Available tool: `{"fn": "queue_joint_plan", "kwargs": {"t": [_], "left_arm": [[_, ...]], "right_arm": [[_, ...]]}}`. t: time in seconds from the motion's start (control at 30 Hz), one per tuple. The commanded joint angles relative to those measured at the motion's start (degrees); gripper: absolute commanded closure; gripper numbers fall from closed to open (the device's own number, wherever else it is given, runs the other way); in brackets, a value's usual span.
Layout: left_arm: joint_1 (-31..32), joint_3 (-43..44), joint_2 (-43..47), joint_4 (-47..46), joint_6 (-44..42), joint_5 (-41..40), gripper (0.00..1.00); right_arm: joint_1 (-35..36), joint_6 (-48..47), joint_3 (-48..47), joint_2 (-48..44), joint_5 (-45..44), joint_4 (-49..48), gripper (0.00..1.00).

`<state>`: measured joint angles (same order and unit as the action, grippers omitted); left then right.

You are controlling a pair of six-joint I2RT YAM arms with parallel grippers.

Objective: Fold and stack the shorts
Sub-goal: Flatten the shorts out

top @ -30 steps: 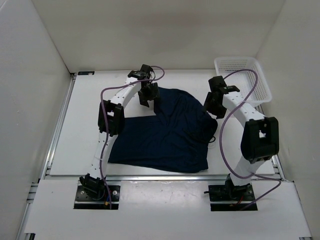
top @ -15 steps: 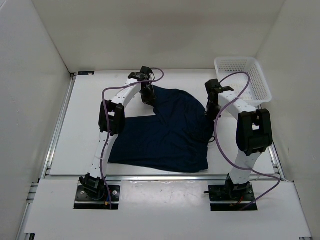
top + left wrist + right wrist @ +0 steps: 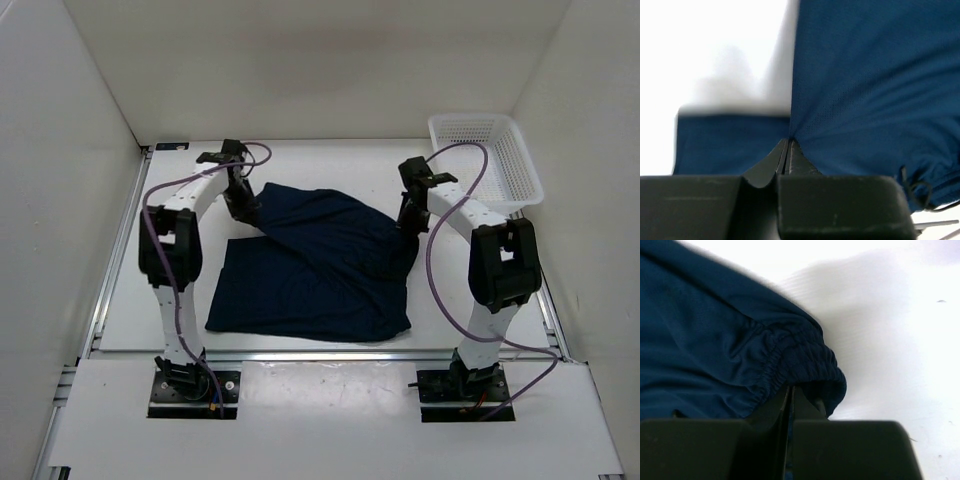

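Note:
The dark navy shorts (image 3: 320,265) lie spread on the white table, partly lifted along their far edge. My left gripper (image 3: 243,203) is shut on the far left corner of the shorts (image 3: 865,90), the fabric pinched at the tips of its jaws (image 3: 788,141). My right gripper (image 3: 407,218) is shut on the elastic waistband of the shorts (image 3: 790,355) at the far right corner, with the gathered band bunched over its jaws (image 3: 791,388). The fabric stretches between the two grippers in the top view.
A white mesh basket (image 3: 485,160) stands at the far right of the table, just beyond the right arm. White walls close in the table on three sides. A metal rail (image 3: 320,355) runs along the near edge.
Both grippers have gone from open to shut on the far edge of the shorts. The left gripper has pulled its corner to the left, stretching the fabric; the right arm has shifted slightly left.

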<state>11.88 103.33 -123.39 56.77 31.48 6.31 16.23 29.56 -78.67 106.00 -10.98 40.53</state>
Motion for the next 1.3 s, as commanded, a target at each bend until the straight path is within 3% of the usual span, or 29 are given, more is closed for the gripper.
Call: {"fn": "queue_joint_plan", "kwargs": {"t": [0.0,0.03,0.07,0.1,0.23,0.27,0.4,0.67,0.9,0.97,1.0,1.03,1.27], "left_arm": [[-0.45,-9.53,11.67,-2.01,0.59,-4.28,0.90],[-0.98,-11.29,12.64,-2.54,0.60,-4.89,0.88],[-0.98,-12.26,12.65,-2.54,0.60,-5.42,0.71],[-2.55,-12.80,12.65,-2.54,0.60,-5.43,0.63],[-5.10,-9.65,10.63,-2.02,-0.72,-3.41,0.43],[-5.11,-8.51,9.67,-2.02,-0.72,-3.41,0.32],[-5.73,1.15,4.05,0.17,-1.87,-2.35,0.32],[-2.65,36.44,-20.61,9.66,-1.87,-9.73,0.32],[-2.12,40.63,-26.01,6.08,-2.48,-8.25,0.29],[-2.12,41.16,-26.02,4.58,-3.27,-4.91,0.42],[-1.51,41.86,-26.02,4.57,-4.06,-4.20,0.82],[-1.51,41.87,-26.02,4.05,-4.06,-2.20,0.90],[-2.82,35.46,-10.31,0.71,-4.33,-5.95,0.90]], "right_arm": [[3.27,-0.21,-5.08,-1.32,-0.60,-1.25,1.00],[3.89,-0.21,-5.96,-0.45,-2.27,-0.64,1.00],[4.42,-0.21,-6.75,0.61,-3.77,-0.63,1.00],[4.43,-0.21,-7.97,0.62,-5.35,-0.11,1.00],[3.90,-0.73,-9.21,2.02,-5.89,0.42,1.00],[3.90,-0.73,-9.22,2.02,-5.89,0.42,1.00],[3.90,-1.87,-9.22,2.02,-6.51,0.42,1.00],[3.90,-1.88,-9.22,2.64,-5.98,0.42,1.00],[3.90,-1.88,-9.74,3.69,-4.93,0.42,1.00],[3.90,-1.88,-9.74,4.21,-4.93,0.42,1.00],[3.90,-1.88,-10.27,4.22,-4.93,0.95,1.00],[3.90,-1.88,-10.27,4.22,-4.93,0.95,1.00],[3.90,-2.49,-11.33,0.89,-6.94,1.48,1.00]]}}
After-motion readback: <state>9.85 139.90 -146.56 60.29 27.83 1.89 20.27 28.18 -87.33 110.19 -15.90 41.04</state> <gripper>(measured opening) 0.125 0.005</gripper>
